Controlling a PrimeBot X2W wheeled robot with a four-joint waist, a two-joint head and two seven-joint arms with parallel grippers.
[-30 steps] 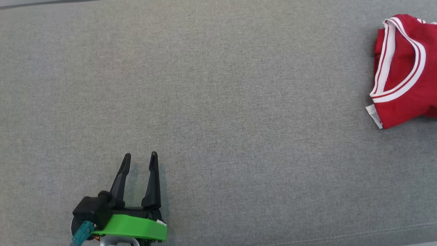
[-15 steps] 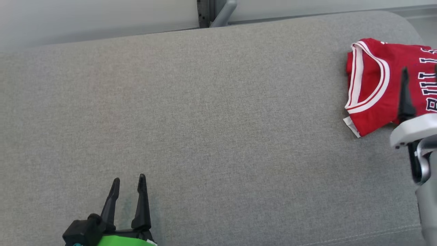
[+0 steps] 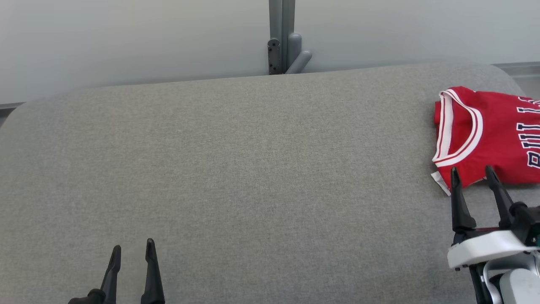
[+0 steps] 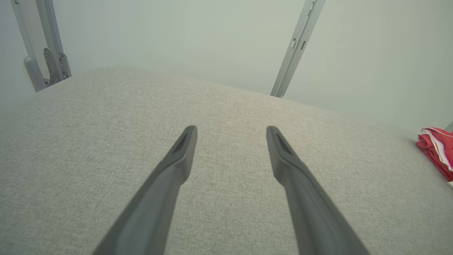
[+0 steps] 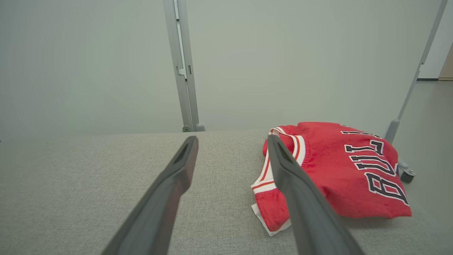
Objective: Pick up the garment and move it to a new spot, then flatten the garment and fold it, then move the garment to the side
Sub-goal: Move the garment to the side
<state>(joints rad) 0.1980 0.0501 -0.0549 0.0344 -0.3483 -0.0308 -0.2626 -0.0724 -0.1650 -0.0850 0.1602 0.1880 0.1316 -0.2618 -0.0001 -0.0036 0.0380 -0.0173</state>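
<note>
The garment point(image 3: 493, 135) is a folded red jersey with white trim and dark lettering, lying at the far right of the grey padded table point(image 3: 253, 169); it also appears as the garment point(image 5: 347, 170) and as a red edge of the garment point(image 4: 437, 150). My right gripper point(image 3: 472, 173) is open just in front of the jersey's near left corner, holding nothing. In the right wrist view the right gripper point(image 5: 231, 141) has one finger overlapping the jersey's collar side. My left gripper point(image 3: 133, 249) is open over bare table at the lower left, seen as the left gripper point(image 4: 231, 131), with nothing between its fingers.
A pale wall with a grey metal post and bracket point(image 3: 282, 42) stands behind the table's far edge. The table's rounded right end point(image 3: 506, 74) lies just beyond the jersey. A caster wheel point(image 5: 407, 173) shows past that end.
The head camera has tilted up, bringing the wall and far edge into view. The right gripper has come into view and drawn back in front of the jersey's near edge.
</note>
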